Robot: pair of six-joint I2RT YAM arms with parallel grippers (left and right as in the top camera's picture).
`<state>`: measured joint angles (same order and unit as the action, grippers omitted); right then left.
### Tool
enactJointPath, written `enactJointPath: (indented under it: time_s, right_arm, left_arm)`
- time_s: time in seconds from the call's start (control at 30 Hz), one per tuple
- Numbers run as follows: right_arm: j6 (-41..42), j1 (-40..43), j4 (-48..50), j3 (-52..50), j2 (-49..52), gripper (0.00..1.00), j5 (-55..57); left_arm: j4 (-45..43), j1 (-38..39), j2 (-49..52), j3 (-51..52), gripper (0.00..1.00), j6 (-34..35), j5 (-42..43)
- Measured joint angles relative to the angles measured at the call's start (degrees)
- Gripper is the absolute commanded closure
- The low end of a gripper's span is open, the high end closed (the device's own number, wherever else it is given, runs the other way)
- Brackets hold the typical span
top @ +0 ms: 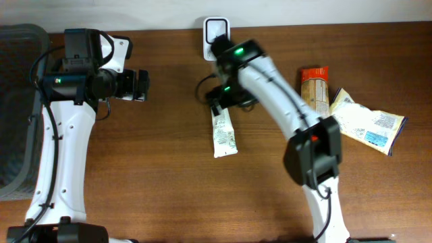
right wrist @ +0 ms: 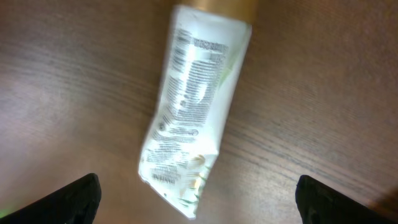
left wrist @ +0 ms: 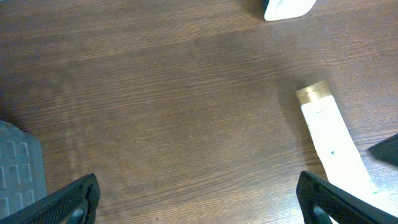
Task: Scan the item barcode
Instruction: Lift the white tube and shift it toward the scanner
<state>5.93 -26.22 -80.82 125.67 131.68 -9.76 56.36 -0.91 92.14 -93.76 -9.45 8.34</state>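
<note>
Brown wooden table [top: 155,196]: the white tube [top: 224,133] lies flat at centre frame, its upper end beneath the right gripper [top: 217,102], whose fingers are spread wide and hold nothing. The left gripper [top: 142,86], upper left, is likewise spread and empty. A white scanner [top: 216,30] stands at top centre.

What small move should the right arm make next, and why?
Probably lower the right gripper and close it: its jaws stand open, and the white plastic tube lies flat on the brown wooden table beneath it, not held.
</note>
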Motion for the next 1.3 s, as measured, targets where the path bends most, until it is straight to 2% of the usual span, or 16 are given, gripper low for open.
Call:
enactJointPath:
  time_s: [0.1,0.17,0.2,0.27,0.4,0.43,0.5,0.57,0.63,0.87,1.07,1.3]
  right_arm:
    - [-7.5,7.9,1.6,-4.4,0.0,0.01,-12.4]
    - [-10.3,10.3,5.0,-9.9,0.0,0.01,-18.3]
    - [-10.4,10.4,5.6,-10.4,0.0,0.00,-18.8]
    - [-12.3,9.6,13.5,-19.7,0.1,0.03,-25.3]
    - [-11.0,7.9,19.6,-25.3,0.0,0.08,-29.0]
    - [-10.3,7.5,21.3,-26.0,-0.3,0.13,-29.8]
    - [-9.1,6.8,24.0,-26.9,-0.4,0.17,-30.7]
    - [-6.1,6.0,27.3,-27.6,-0.5,0.26,-30.6]
    - [-3.2,5.5,30.0,-28.2,-0.6,0.39,-29.4]
    - [2.8,5.1,36.1,-31.8,-1.4,0.76,-28.3]
    - [3.3,5.1,38.0,-32.3,-1.4,0.92,-31.7]
    - [0.7,6.4,35.6,-32.5,-1.5,0.96,-37.2]
  left_arm:
    - [0.0,0.0,0.0,0.0,0.01,0.0,0.0]
    - [0.0,0.0,0.0,0.0,0.01,0.0,0.0]
    - [0.0,0.0,0.0,0.0,0.01,0.0,0.0]
    - [0.0,0.0,0.0,0.0,0.01,0.0,0.0]
    - [0.0,0.0,0.0,0.0,0.01,0.0,0.0]
    - [0.0,0.0,0.0,0.0,0.01,0.0,0.0]
    - [0.0,0.0,0.0,0.0,0.01,0.0,0.0]
    - [0.0,0.0,0.0,0.0,0.01,0.0,0.0]
    - [0.0,0.0,0.0,0.0,0.01,0.0,0.0]
    - [0.0,0.0,0.0,0.0,0.01,0.0,0.0]
    - [0.0,0.0,0.0,0.0,0.01,0.0,0.0]
    - [0.0,0.0,0.0,0.0,0.01,0.0,0.0]
